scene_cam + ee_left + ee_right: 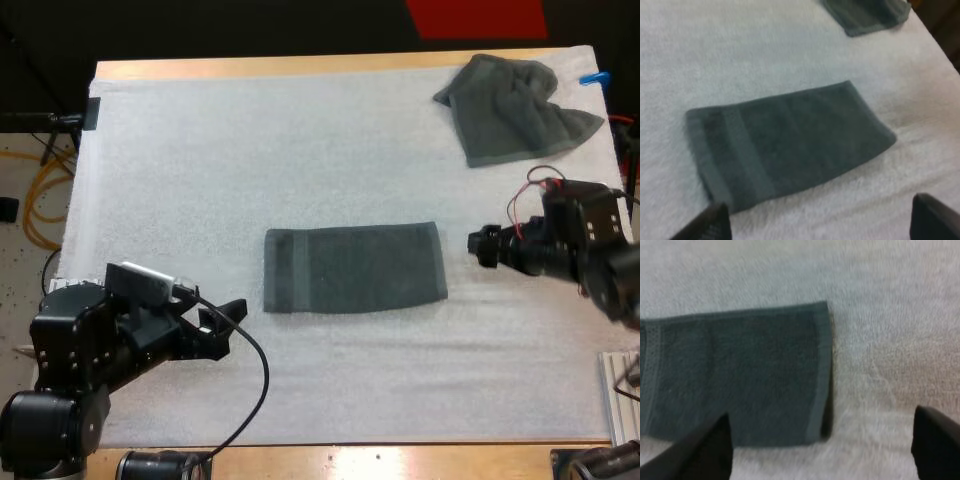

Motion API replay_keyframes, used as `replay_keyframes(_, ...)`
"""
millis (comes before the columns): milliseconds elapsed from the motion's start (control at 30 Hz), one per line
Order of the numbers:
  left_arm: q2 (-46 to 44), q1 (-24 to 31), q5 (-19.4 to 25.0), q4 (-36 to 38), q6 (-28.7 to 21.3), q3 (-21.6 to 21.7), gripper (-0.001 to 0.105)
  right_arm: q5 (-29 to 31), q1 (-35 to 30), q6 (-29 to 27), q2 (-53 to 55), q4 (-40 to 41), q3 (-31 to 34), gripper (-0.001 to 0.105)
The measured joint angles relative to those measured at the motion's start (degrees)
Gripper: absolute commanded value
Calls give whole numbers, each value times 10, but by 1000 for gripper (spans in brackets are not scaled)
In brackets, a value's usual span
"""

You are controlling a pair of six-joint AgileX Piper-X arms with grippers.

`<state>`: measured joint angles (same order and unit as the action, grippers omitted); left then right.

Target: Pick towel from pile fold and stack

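Observation:
A dark grey-green towel [353,268] lies folded flat in a rectangle at the middle of the white mat [250,150]. A crumpled towel [515,108] sits at the far right of the mat. My left gripper [232,320] hovers open just off the folded towel's near left corner; in its wrist view the folded towel [785,142] lies ahead of the spread fingers [707,225], with the crumpled towel [867,15] beyond. My right gripper [482,245] stands open a little right of the folded towel's right edge [822,370], its fingers [935,440] apart and holding nothing.
The wooden table edge [300,68] runs along the far side of the mat. A metal rack [625,390] sits at the near right. Bare mat spreads on the left and in front of the folded towel.

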<state>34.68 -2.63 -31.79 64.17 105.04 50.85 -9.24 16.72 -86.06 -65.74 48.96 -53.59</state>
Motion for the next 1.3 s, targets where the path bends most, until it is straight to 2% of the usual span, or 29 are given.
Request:
replay_keyframes(233, 19, -41, 0, 0, 3, 0, 70, -106, -95, -38, -116, -25, 0, 71)
replay_keyframes(467, 37, -43, -1, 0, 3, 0, 70, -213, -129, -61, -214, -62, 0, 71)
replay_keyframes(733, 40, -43, -6, 0, 3, 0, 70, -342, -130, -15, -316, -157, 0, 71)
replay_keyframes(900, 40, -43, -6, 0, 3, 0, 70, -362, -123, 24, -354, -199, 0, 71)
replay_keyframes(1300, 40, -43, -6, 0, 3, 0, 70, -373, -54, 40, -385, -228, -6, 71)
